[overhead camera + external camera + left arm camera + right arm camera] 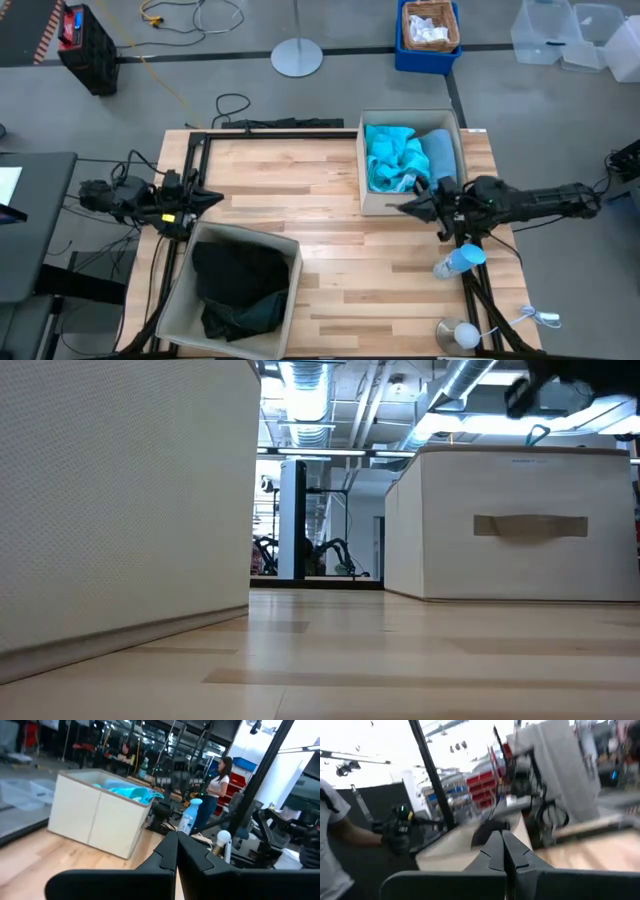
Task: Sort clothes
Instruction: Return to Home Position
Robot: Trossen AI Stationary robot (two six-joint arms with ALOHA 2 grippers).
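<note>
The bright turquoise garment (393,157) and the folded pale dusty-blue garment (441,155) lie in the beige bin (408,116) at the table's far right. The black garment (238,272) and the dark green garment (258,313) lie in the beige bin (291,290) at the near left. My left gripper (217,198) is shut and empty above the table's left side, by the near-left bin's far edge. My right gripper (403,208) is shut and empty over the far-right bin's near wall. The turquoise garment also shows in the left wrist view (125,791).
A clear water bottle (458,262) stands on the table's right edge. A small round pale object (462,334) sits at the near right corner. A person (215,795) stands beyond the table in the left wrist view. Bare wood (330,250) lies between the two bins.
</note>
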